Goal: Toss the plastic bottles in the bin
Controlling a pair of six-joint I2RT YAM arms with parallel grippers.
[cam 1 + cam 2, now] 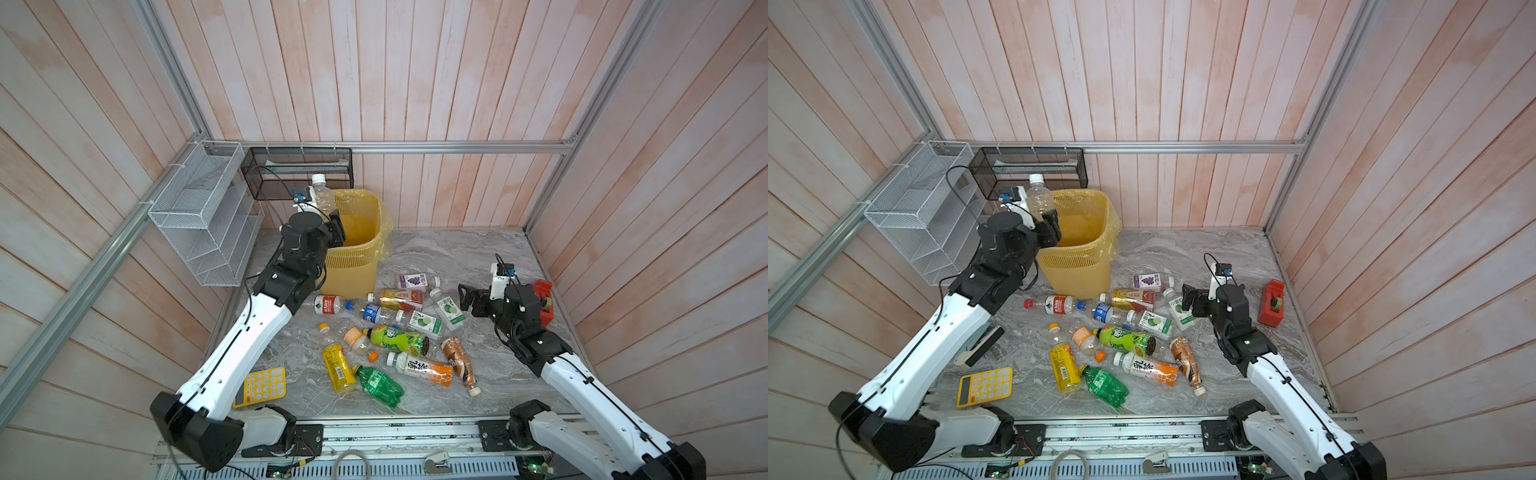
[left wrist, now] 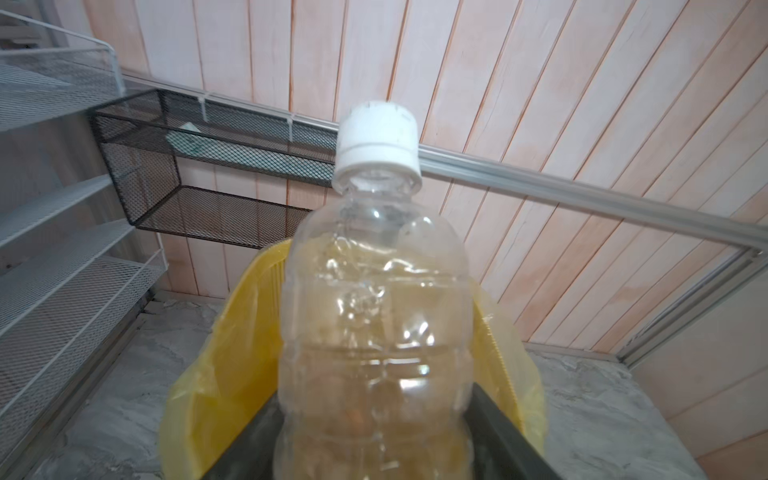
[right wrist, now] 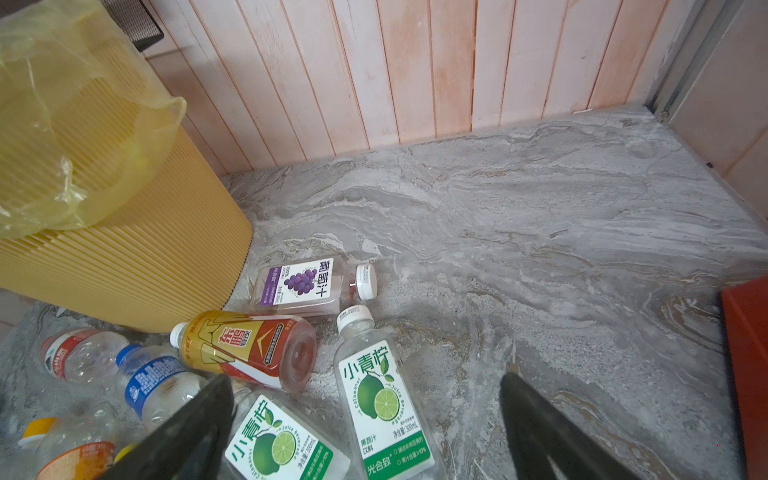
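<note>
- The left gripper hangs over the left side of the bin. Its fingers lie against both sides of a clear bottle, so it holds that bottle.
- The clear bottle stands upright with its white cap on top, just above the bin's rim.
- The bin stands at the back left of the table, with a yellow bag folded over its rim. It is below the black basket and beside the white rack.
- The right gripper is spread wide and holds nothing. It hovers over two lime bottles.
- The other bottles lie on the table in front of the bin, between the arms. The grape bottle and the gold and red bottle lie nearest the bin. The green bottle and the yellow bottle lie toward the front.
- A red tape dispenser sits by the right wall, and a yellow calculator lies at the front left.
</note>
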